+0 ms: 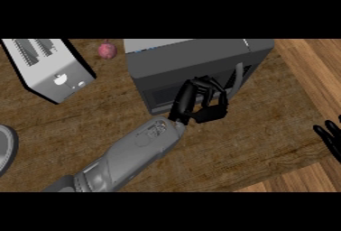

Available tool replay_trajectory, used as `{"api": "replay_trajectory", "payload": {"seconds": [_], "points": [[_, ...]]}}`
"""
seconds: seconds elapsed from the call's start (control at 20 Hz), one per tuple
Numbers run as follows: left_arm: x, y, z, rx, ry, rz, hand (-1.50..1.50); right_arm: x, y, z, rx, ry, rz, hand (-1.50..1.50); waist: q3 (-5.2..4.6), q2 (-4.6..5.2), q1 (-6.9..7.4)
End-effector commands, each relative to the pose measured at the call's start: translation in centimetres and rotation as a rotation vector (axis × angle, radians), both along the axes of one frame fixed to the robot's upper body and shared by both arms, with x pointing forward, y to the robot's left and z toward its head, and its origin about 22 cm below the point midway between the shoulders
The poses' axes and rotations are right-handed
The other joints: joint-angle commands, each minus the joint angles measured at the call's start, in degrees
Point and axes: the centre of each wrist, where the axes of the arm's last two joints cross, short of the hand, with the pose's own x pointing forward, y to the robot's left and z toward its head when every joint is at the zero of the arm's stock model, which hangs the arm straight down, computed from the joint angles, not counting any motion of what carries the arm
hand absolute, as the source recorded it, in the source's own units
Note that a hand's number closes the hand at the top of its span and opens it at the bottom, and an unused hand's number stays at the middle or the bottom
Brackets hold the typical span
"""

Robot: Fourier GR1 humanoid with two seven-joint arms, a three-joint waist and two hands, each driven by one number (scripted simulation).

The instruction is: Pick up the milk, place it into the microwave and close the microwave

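The grey microwave (193,61) stands at the back middle of the wooden counter, and its dark-windowed door looks shut, with the handle (236,76) on its right side. My left hand (198,103) is stretched forward from the lower left and rests against the door front. Its fingers are loosely bent and hold nothing. My right hand (329,139) rests open at the right edge, fingers up. No milk shows anywhere in the head view.
A silver toaster (50,67) lies at the back left. A small pink-red vegetable (106,50) sits between it and the microwave. A grey plate rim (5,149) shows at the left edge. The counter's edge runs along the right.
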Motion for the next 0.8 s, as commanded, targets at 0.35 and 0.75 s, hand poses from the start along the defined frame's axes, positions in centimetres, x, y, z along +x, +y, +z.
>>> {"api": "replay_trajectory", "payload": {"seconds": [0.35, 0.75], "points": [[2.3, 1.3, 0.2, -0.080, 0.051, 0.135, 1.50, 0.3, 0.0, 1.1, 0.020, -0.024, 0.026, -1.50, 0.09, 1.10, -1.03], [2.4, 1.2, 0.5, -0.104, -0.009, 0.173, 1.50, 0.1, 0.1, 1.7, 0.017, -0.025, 0.099, -1.50, 0.10, 1.03, -1.41]]}}
